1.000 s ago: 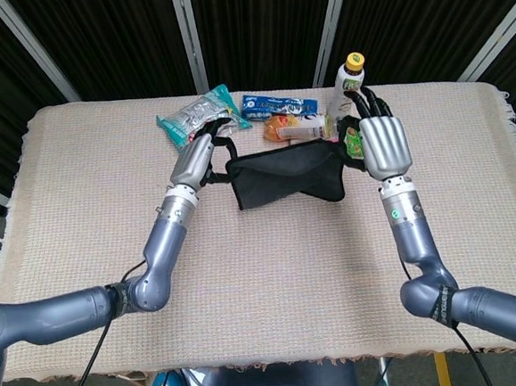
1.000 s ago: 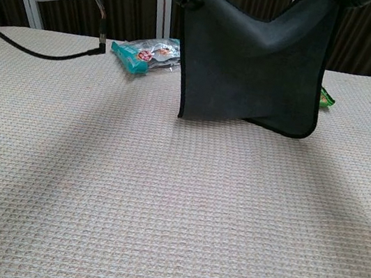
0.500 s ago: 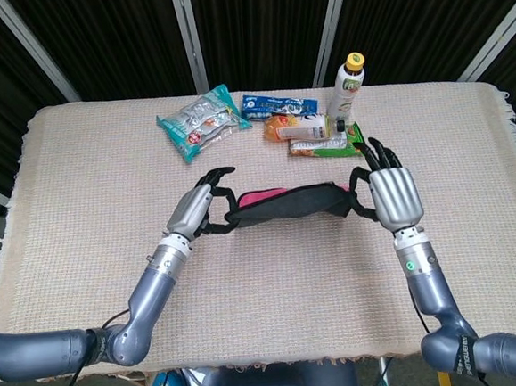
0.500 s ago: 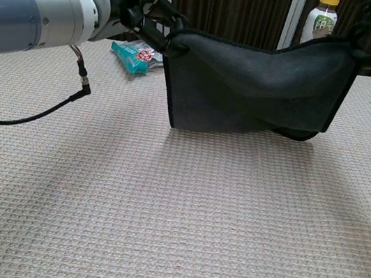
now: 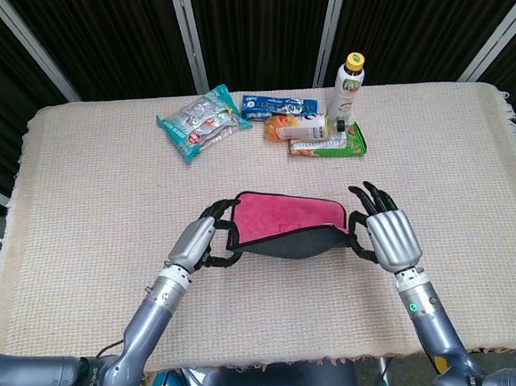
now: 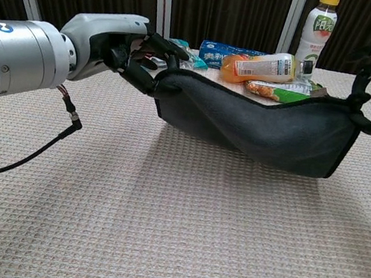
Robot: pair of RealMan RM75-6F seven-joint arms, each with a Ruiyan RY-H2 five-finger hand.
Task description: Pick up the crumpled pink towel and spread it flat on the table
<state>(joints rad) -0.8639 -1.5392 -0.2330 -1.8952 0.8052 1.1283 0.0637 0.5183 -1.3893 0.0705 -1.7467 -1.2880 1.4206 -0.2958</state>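
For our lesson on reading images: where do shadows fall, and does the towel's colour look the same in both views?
Chest view: a soft shadow lies on the table beneath the hanging towel, which looks dark grey. Head view: the towel shows pink on top; lighting is even, without glare.

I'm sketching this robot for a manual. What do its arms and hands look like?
Both arms are smooth blue-grey metal tubes with lighter silver wrist cuffs. The left robot hand and right robot hand have silver backs and black fingers. A thin black cable trails from the left wrist. Small green dots mark the right forearm.
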